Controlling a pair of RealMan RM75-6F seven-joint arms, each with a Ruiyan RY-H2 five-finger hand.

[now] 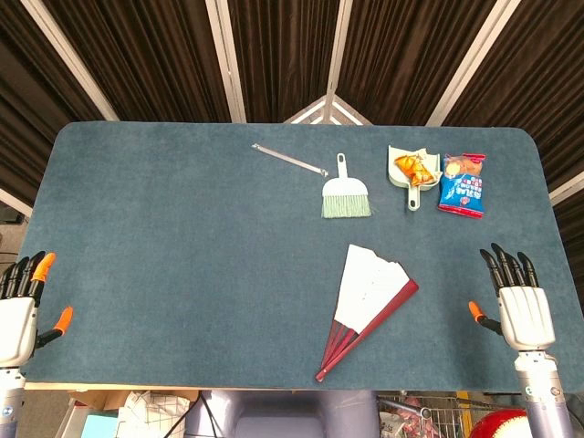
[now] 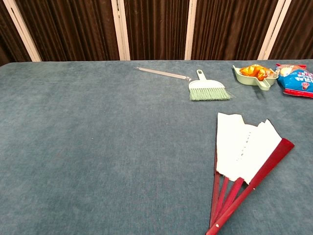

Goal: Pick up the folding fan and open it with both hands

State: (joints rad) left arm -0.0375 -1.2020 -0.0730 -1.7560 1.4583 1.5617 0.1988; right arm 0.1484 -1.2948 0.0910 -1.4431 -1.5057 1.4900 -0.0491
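Near the blue felt table's (image 1: pixel 182 255) front edge lies the partly spread white-and-red paper folding fan (image 1: pixel 367 306). Only the head view shows left hand (image 1: pixel 20 306) and right hand (image 1: pixel 518 306), both empty, fingers apart.

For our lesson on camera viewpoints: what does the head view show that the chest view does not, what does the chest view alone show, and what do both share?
Only the head view shows the left robot hand and right robot hand, both open and holding nothing, at the table's side edges, plus the clutter below the table's near edge.

The chest view shows no object of its own; it only gives a closer look at the fan's red ribs.

Both share the partly spread folding fan, green brush, thin rod, dustpan holding an orange packet, and the blue snack bag.
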